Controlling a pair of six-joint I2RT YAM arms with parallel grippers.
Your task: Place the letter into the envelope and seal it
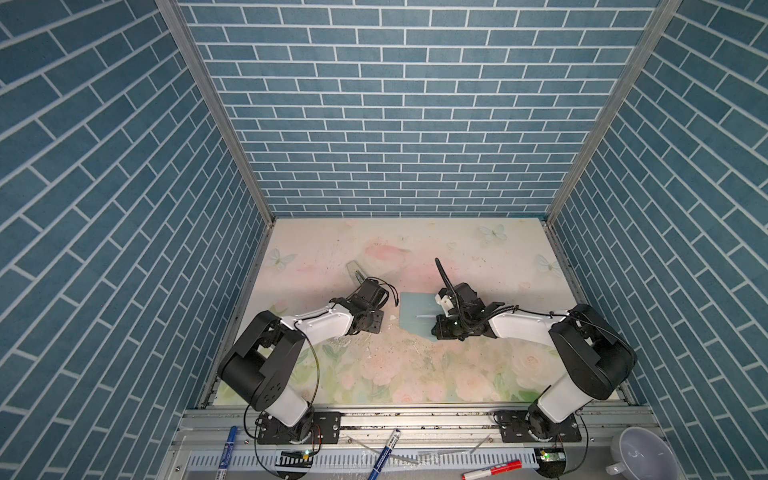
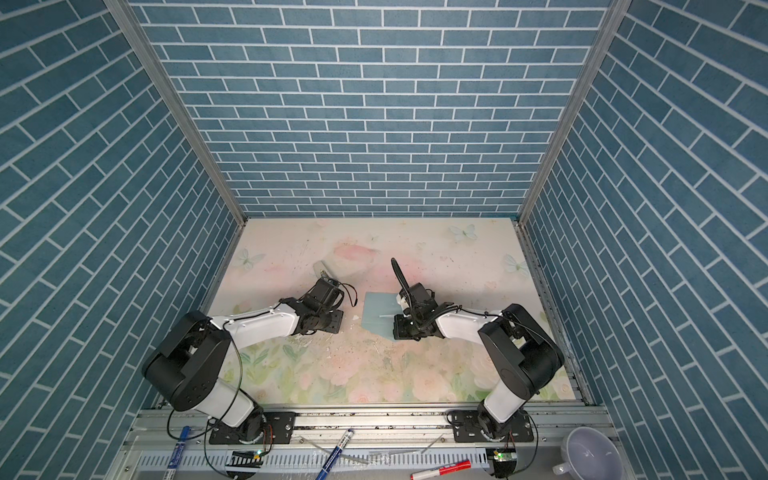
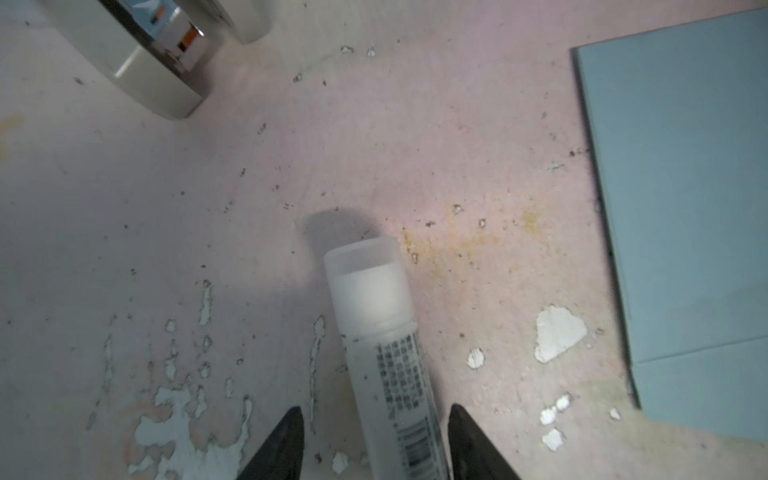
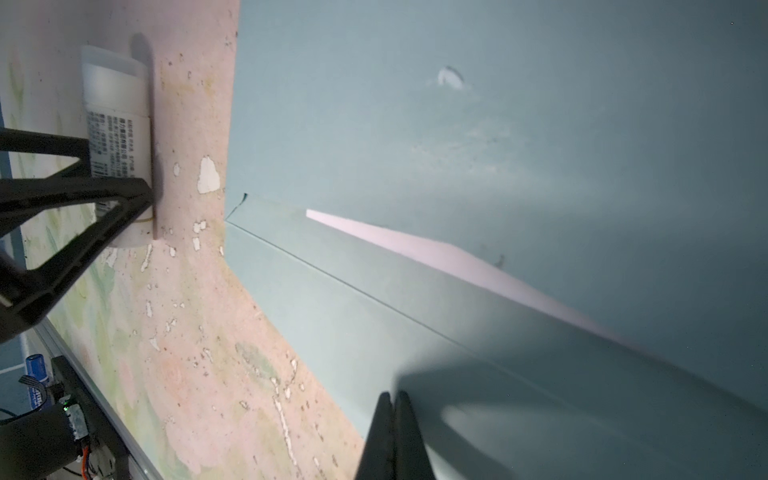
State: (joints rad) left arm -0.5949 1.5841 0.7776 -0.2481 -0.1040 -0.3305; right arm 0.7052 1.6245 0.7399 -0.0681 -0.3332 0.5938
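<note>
The teal envelope (image 1: 415,311) (image 2: 376,311) lies flat mid-table, and both wrist views show it (image 3: 685,187) (image 4: 498,124). A narrow pale strip (image 4: 415,245) shows along the flap's edge. I cannot tell whether it is the letter, which is otherwise hidden. My right gripper (image 4: 392,395) is shut, its tips together over the envelope's near part with nothing between them. A white glue stick (image 3: 374,299) (image 4: 116,124) lies on the table left of the envelope. My left gripper (image 3: 376,409) is open, one finger on each side of the stick's body.
A clear tape dispenser (image 1: 356,270) (image 3: 137,62) stands behind the left gripper. White paint chips (image 3: 557,336) dot the floral tabletop. Marker pens (image 1: 384,453) and a white cup (image 1: 640,453) lie on the front rail, outside the table. Brick-patterned walls enclose three sides.
</note>
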